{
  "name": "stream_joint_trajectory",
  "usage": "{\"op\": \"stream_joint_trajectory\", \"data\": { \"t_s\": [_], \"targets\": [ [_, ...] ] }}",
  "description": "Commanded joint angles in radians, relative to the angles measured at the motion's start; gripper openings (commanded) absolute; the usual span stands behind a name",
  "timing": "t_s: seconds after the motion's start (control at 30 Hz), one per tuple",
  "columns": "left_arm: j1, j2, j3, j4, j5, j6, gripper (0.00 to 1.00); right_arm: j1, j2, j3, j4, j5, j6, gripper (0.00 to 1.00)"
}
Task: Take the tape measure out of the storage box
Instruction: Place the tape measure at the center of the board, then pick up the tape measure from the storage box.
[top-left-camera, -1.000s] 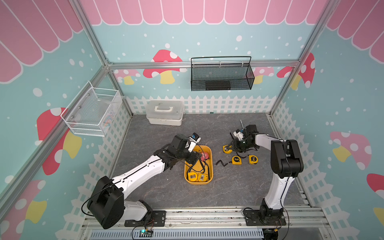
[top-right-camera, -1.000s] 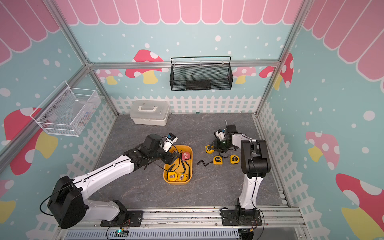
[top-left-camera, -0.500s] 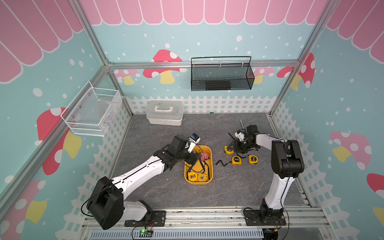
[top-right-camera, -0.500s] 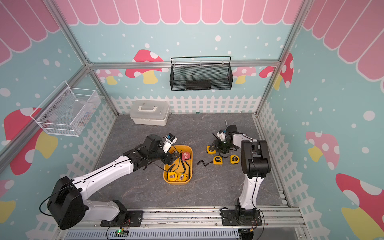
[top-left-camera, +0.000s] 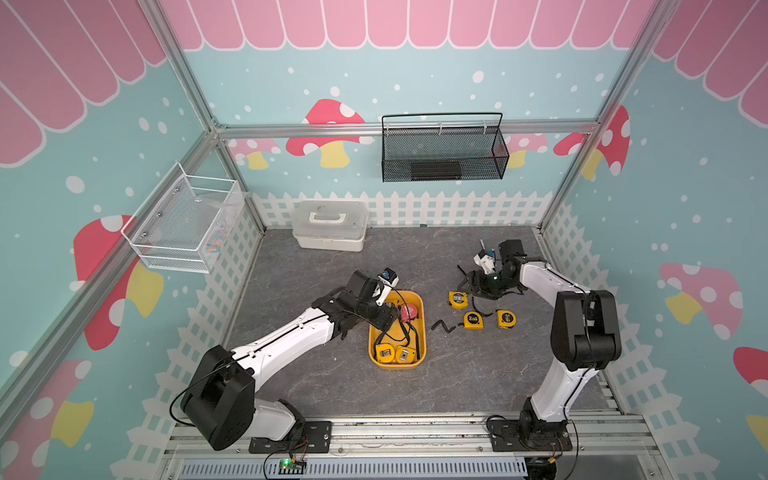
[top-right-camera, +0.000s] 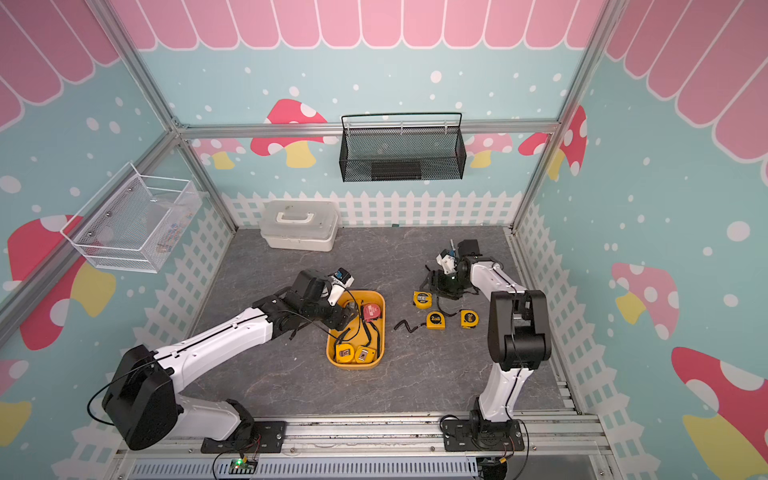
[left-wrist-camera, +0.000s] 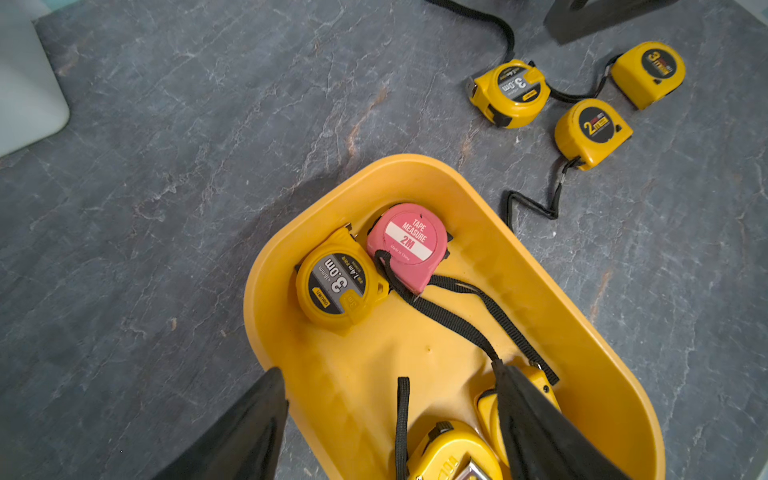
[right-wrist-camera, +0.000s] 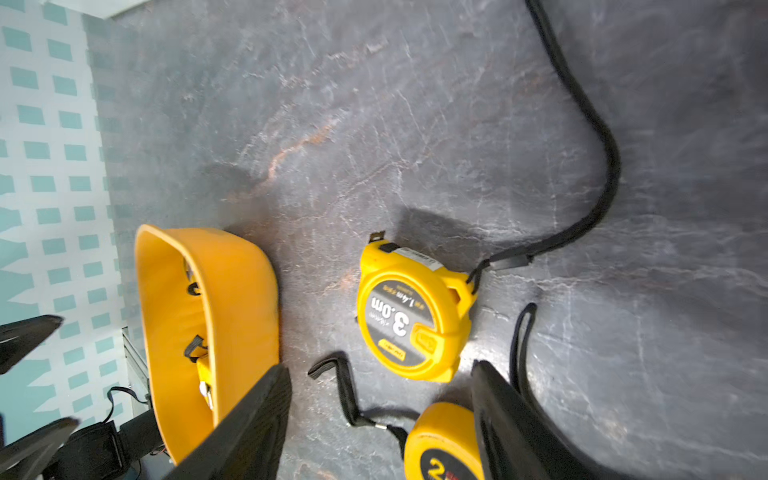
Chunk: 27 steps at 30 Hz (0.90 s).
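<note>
The pink tape measure (left-wrist-camera: 409, 245) in the yellow box (left-wrist-camera: 582, 332) has a white label. It says "TAPE MEASURE 2M", and under that, in tiny letters, "Made in China". The yellow tape measure (left-wrist-camera: 338, 286) right beside it says "3.0m". Three more lie out on the table (left-wrist-camera: 208, 166). The third tape measure (left-wrist-camera: 509, 91) says "3.0m", the fourth tape measure (left-wrist-camera: 592, 131) says "2m", and the fifth tape measure (left-wrist-camera: 648, 70) shows a big "3". The other small words are too tiny to read.

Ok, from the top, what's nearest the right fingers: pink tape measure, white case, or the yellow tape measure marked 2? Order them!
From the right fingers:
1. yellow tape measure marked 2, on the table.
2. pink tape measure, in the storage box.
3. white case, far back.
</note>
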Motion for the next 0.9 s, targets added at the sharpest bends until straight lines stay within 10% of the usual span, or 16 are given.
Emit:
{"op": "stream_joint_trajectory", "data": {
  "t_s": [0.0, 0.87],
  "targets": [
    [0.007, 0.028, 0.047, -0.059, -0.043, -0.036, 0.8, -0.003, -0.084, 0.025, -0.042, -0.008, -0.021, 0.72],
    [-0.16, 0.208, 0.136, -0.367, -0.053, -0.334, 0.8, -0.001, -0.244, -0.14, -0.002, -0.076, -0.006, 0.76]
  ]
}}
